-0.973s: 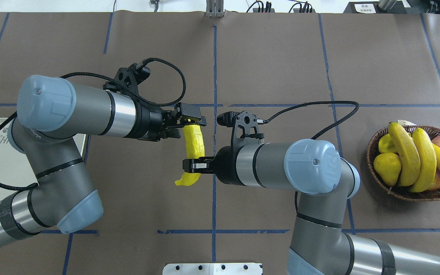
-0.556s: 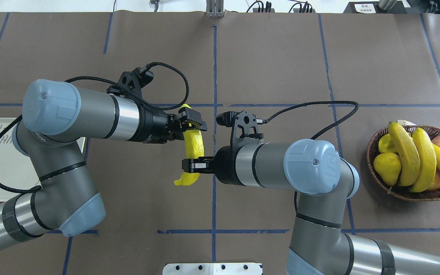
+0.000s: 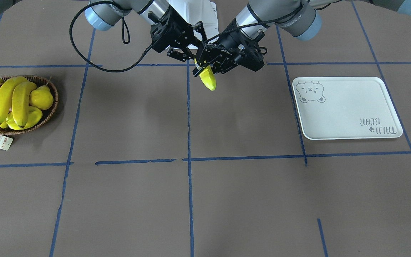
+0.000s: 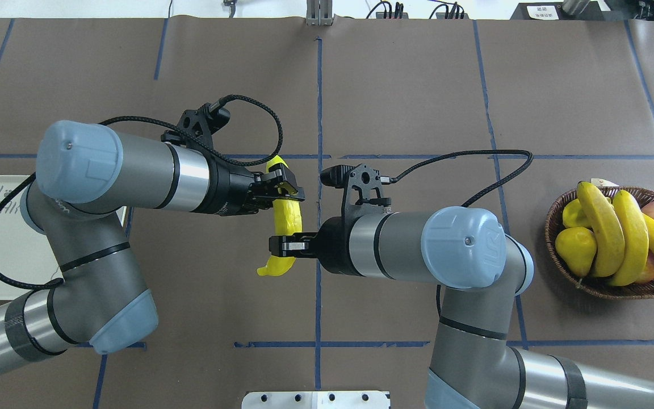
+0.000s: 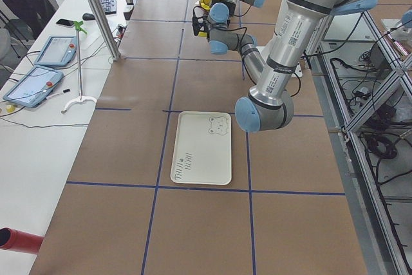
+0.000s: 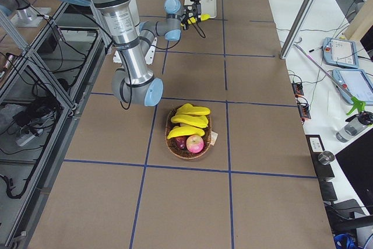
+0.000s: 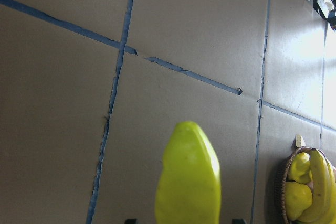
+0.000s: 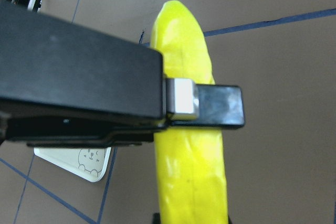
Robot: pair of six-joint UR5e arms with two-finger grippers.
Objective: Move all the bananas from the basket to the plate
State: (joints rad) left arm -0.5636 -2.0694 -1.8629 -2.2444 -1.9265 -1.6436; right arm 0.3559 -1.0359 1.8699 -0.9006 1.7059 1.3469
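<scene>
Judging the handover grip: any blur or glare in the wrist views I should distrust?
Left wrist view: the banana is soft, too near the lens; glare washes the table upper right. Right wrist view: the fingers fill the left, blurred. Overhead view: sharp, evenly lit.

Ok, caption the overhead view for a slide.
Right gripper holds a banana mid-air, left gripper's fingers around its far end; three bananas in basket.
</scene>
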